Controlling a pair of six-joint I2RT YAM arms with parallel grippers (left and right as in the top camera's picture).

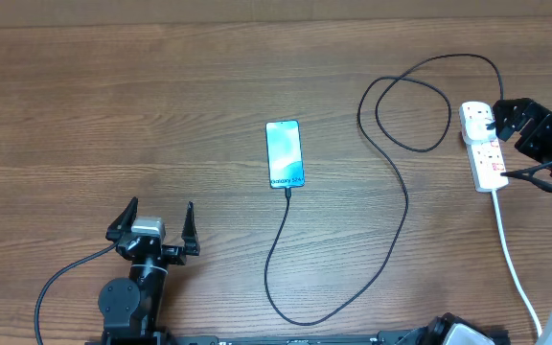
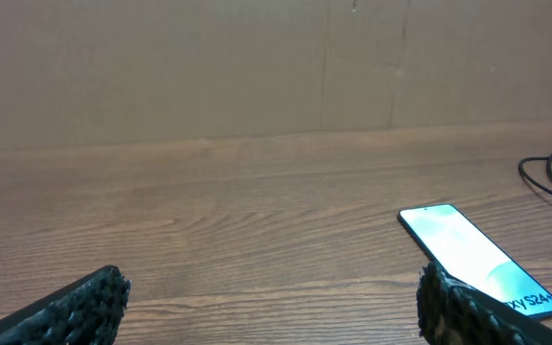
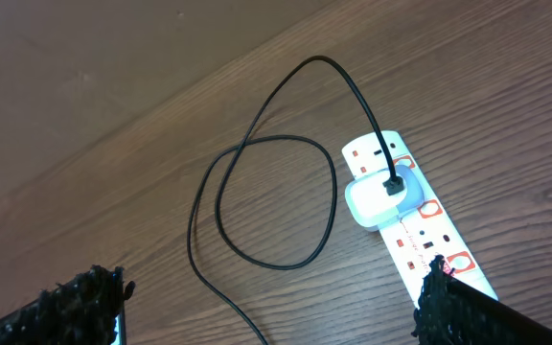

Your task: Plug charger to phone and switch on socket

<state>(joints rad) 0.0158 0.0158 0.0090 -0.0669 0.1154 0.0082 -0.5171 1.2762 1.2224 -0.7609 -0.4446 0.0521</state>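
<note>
The phone (image 1: 284, 153) lies flat mid-table with its light blue face up; it also shows at the right of the left wrist view (image 2: 477, 259). The charger's thin black cable (image 1: 391, 182) runs from the phone's near end, loops across the table and ends in a white adapter (image 3: 377, 196) sitting in the socket (image 1: 487, 158). The socket (image 3: 420, 225) is a white strip with red switches. My right gripper (image 1: 502, 115) hovers open over the strip's far end; in its wrist view (image 3: 266, 307) one finger (image 3: 453, 307) overlaps the strip. My left gripper (image 1: 153, 228) stands open and empty, left of the phone (image 2: 266, 311).
A thick white cord (image 1: 516, 264) leaves the socket toward the table's near right edge. A brown wall (image 2: 257, 67) rises at the far side of the wooden table (image 1: 113, 115). The left arm's own black cable (image 1: 60, 283) trails at the near left.
</note>
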